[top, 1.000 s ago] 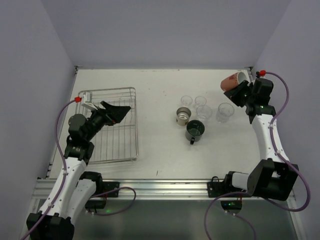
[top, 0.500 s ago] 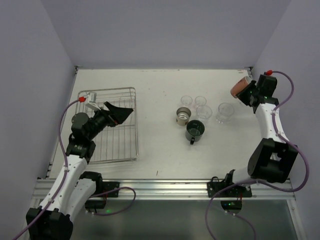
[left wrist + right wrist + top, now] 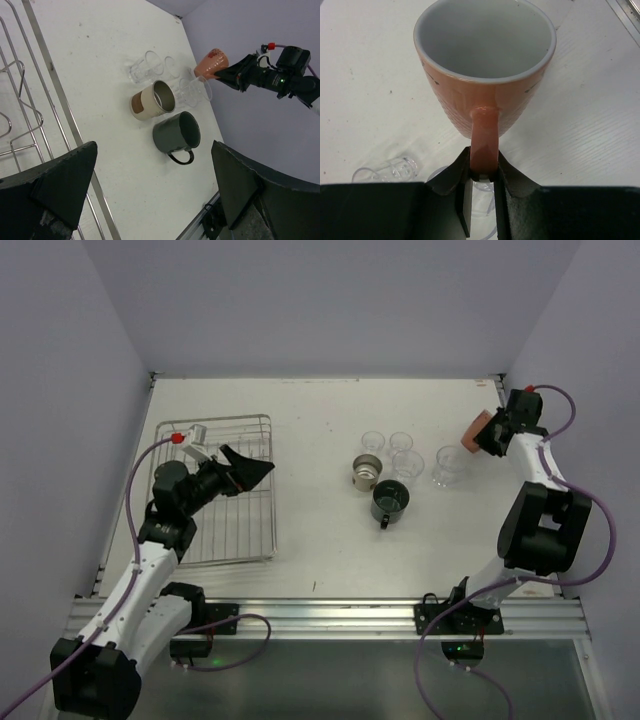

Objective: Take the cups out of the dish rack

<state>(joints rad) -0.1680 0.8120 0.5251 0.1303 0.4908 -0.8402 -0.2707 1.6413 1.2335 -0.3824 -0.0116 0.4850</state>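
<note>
From above, my left gripper [image 3: 250,462] hangs wide open and empty over the silver wire-grid dish rack [image 3: 240,530], and the right gripper [image 3: 492,436] holds the orange-red, white-lined ceramic cup [image 3: 474,427] just right of the small clear glasses [image 3: 407,462]. The left wrist view shows the beige-brown cup [image 3: 150,100] and the dark handled mug [image 3: 176,132] out on the white table [image 3: 100,45]. On the right wrist, I see the jaws pinching the orange-red cup's handle.

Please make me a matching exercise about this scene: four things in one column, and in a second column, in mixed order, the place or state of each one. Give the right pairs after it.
Things
1. orange cup
2. dark mug
3. beige-brown cup
4. left claw

Places and states
A. open, above the dish rack
B. on the table, silver inside
C. held by its handle in the right claw
D. on the table, handle toward the near edge

Pairs: 1-C, 2-D, 3-B, 4-A
</note>
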